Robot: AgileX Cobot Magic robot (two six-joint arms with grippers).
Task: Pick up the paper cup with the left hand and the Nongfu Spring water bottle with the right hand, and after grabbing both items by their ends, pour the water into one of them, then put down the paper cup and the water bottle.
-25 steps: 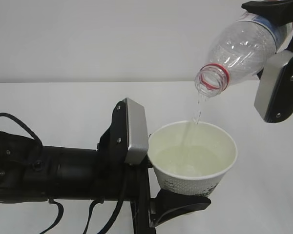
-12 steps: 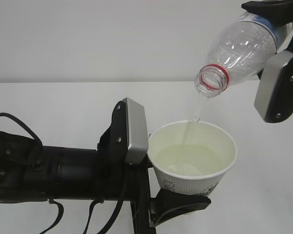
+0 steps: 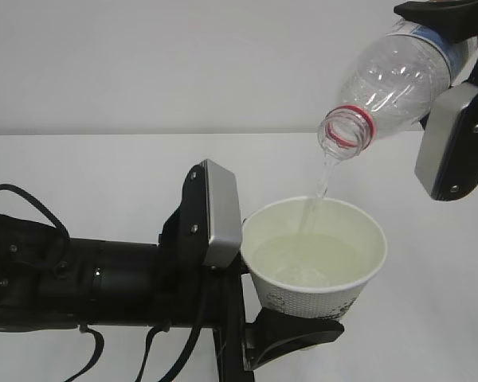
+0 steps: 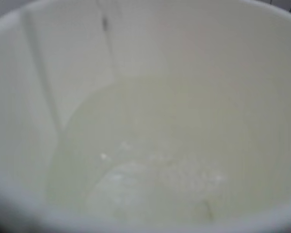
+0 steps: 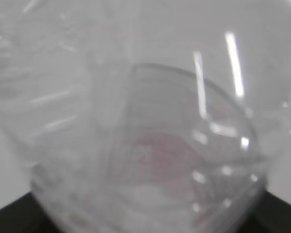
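Nothing shifted — left claw grips paper cup; right claw grips pouring bottle.

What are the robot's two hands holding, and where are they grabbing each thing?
The left tool holds the paper cup low on its side, near the base. The right tool holds the tilted water bottle by its body, far from the open neck.

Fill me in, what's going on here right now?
The right hand holds the Nongfu Spring water bottle tilted neck-down, and a thin stream of water runs into the paper cup. The left hand grips the cup low on its side, upright below the bottle mouth. The cup is partly full.
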